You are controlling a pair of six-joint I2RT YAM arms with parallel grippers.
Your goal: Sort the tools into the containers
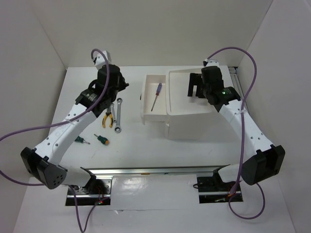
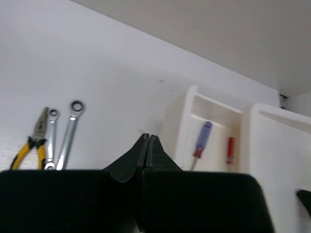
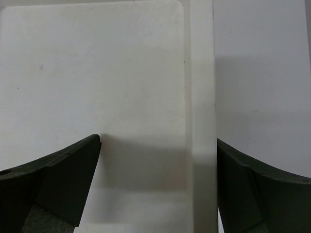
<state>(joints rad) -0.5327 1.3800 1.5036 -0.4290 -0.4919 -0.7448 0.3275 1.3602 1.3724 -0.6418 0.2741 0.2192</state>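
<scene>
We see the left gripper (image 1: 125, 86) (image 2: 147, 144) held above the table (image 1: 146, 145) with its fingers pressed together and nothing between them. It sits between the loose tools and the pulled-out drawer (image 1: 151, 99) (image 2: 214, 116) of the white box unit (image 1: 194, 124). To its left in the wrist view lie the yellow-handled pliers (image 1: 109, 119) (image 2: 33, 143) and, just beside them, the two silver wrenches (image 2: 70, 128), all well apart from the fingertips. Nearer the arm bases the stubby green screwdriver (image 1: 80, 141) and the orange-handled screwdriver (image 1: 102, 140) rest on the table, close together. The blue-handled screwdriver (image 1: 155, 96) (image 2: 201, 141) lies inside the drawer, to the right of the shut fingers; a small red piece shows beside it in the wrist view, and we cannot tell what it is. The right gripper (image 1: 194, 88) (image 3: 158, 170) hangs over the top tray (image 1: 182, 106) (image 3: 199, 73) with its fingers spread wide, the tray's rim running between them, holding nothing.
</scene>
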